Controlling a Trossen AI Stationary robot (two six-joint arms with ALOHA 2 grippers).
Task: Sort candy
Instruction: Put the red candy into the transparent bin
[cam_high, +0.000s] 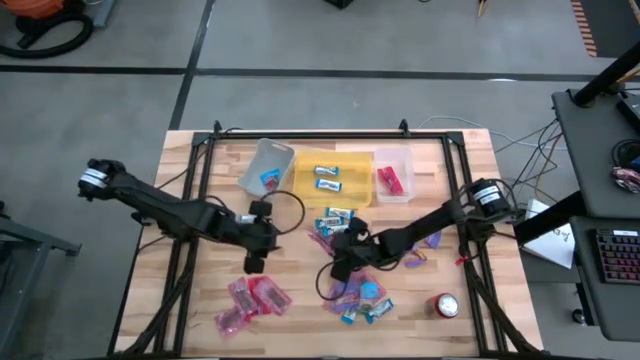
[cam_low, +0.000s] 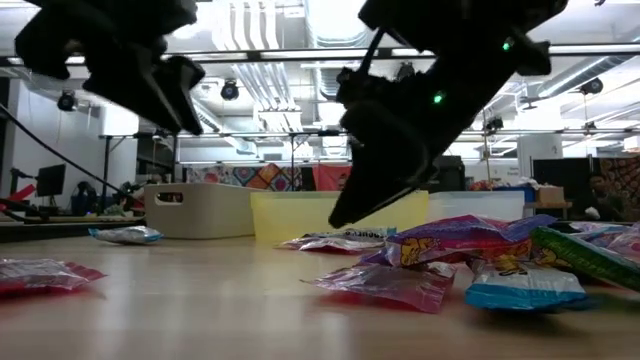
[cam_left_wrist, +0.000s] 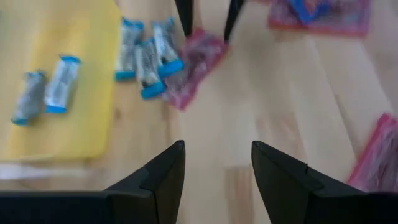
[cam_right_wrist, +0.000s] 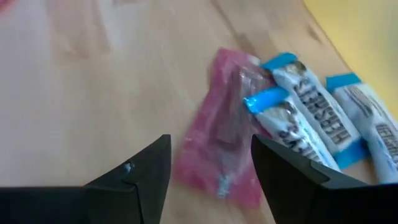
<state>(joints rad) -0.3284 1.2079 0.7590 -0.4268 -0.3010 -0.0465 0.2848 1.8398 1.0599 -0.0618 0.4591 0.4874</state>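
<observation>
**Candy: a pink piece lies just ahead of the right tool**

Candy (cam_high: 345, 262) is scattered over the wooden desk (cam_high: 200, 300), with some already sorted: blue-and-white pieces on the yellow tray (cam_high: 355, 188), a red one in the clear bin (cam_high: 403, 160), and one piece in the tipped grey bin (cam_high: 262, 160) beside it. The rest lies loose in the middle and toward the near edge, with a pink cluster (cam_high: 250, 300) well apart from the mixed heap.

The relation that matters is between the right tool (cam_high: 340, 265) and a pink wrapped piece (cam_right_wrist: 224, 146). In the right wrist view that piece lies directly in front of the tool, in line with the gap between the two fingers, its long axis running roughly along the tool's reach rather than across it. Blue-and-white bars (cam_right_wrist: 311, 112) touch and partly overlap its far side, so a clean pick looks to need the fingers closing across the pink wrapper's narrow width without catching the bars. The right arm is clearly the nearer one.

The right tool stands part open and holds nothing; its fingers hover above the desk. The left tool (cam_high: 255, 262) is also spread apart and empty, hovering over bare wood beside the central heap, facing the same group of pieces.
</observation>
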